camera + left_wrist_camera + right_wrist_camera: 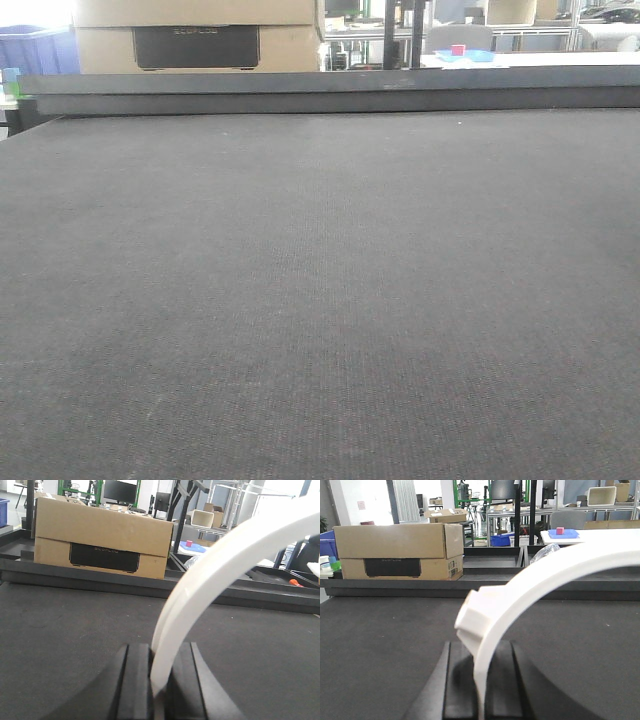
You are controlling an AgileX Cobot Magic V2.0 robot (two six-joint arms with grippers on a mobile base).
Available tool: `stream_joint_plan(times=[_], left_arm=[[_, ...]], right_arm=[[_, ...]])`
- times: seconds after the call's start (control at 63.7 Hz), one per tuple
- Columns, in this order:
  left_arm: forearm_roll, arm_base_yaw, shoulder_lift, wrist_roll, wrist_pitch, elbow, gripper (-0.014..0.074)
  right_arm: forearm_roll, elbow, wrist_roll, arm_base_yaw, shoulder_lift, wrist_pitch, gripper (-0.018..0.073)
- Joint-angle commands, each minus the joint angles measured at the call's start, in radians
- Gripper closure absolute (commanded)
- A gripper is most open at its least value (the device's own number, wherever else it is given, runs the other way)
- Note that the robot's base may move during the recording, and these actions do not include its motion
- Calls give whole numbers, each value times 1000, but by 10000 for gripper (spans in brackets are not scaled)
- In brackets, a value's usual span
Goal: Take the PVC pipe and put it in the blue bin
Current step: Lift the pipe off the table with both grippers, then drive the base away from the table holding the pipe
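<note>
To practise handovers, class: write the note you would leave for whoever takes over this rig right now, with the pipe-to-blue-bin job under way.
Left gripper: shut on a white curved pipe.
Right gripper: shut on a white curved pipe, whose blunt end sticks out by the fingers. I cannot tell whether it is the same piece.
Blue bin: far left, beyond the table, beside the box.
Done: pipe grabbed.
Left: carry it to the bin and release it.
The front view shows neither arm.
</note>
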Motion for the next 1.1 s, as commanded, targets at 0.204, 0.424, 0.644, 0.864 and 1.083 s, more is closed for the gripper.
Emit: stream_joint_plan(times=[0.204,0.424,0.644,0.864,1.083], left_arm=[[0,0,-6,-5,-26,-2,708],[0,0,-6,-5,-26,-2,708],[0,0,-6,-5,-26,-2,708],[0,0,-6,-5,-26,-2,708],[0,0,-6,-5,-26,-2,708]], right_arm=[[-2,0,-10,1,-6,-30,727],[-2,0,-10,1,-6,-30,727],[-2,0,-10,1,-6,-30,727],[-2,0,-10,1,-6,-30,727],[-2,0,-10,1,-6,-30,727]])
